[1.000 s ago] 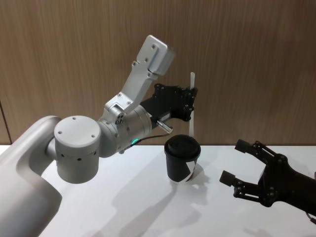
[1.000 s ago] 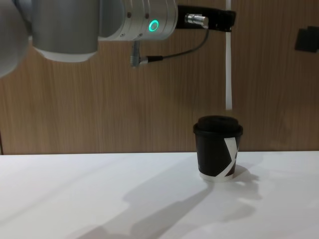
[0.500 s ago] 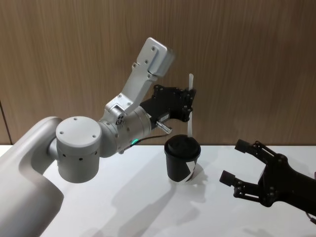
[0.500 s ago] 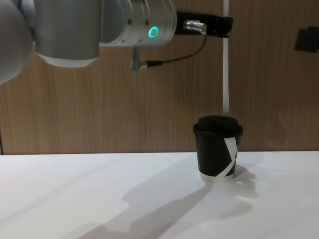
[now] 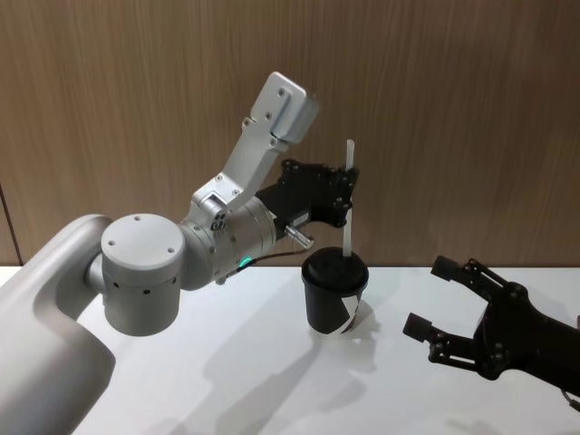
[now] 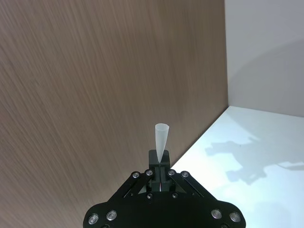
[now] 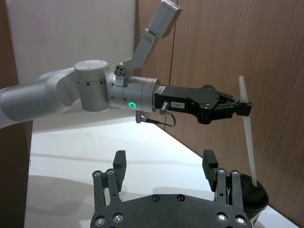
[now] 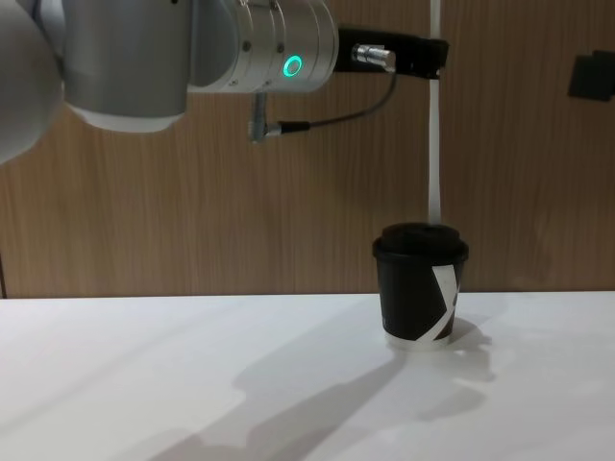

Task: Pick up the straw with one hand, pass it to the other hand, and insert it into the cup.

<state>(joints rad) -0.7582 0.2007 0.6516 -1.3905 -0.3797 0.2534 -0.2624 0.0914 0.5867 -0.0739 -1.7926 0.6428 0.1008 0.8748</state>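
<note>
The straw (image 5: 347, 201) hangs upright, its lower tip at the lid of the cup (image 5: 333, 292) on the table (image 5: 236, 362). Our left gripper (image 5: 347, 188) pinches it near the top; we should lower straight. Our right gripper (image 5: 433, 306) waits nearby, spread open and empty.

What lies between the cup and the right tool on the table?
In the head view, only bare white table separates the cup from the open right tool. The left tool holds the straw above the cup's lid.
</note>
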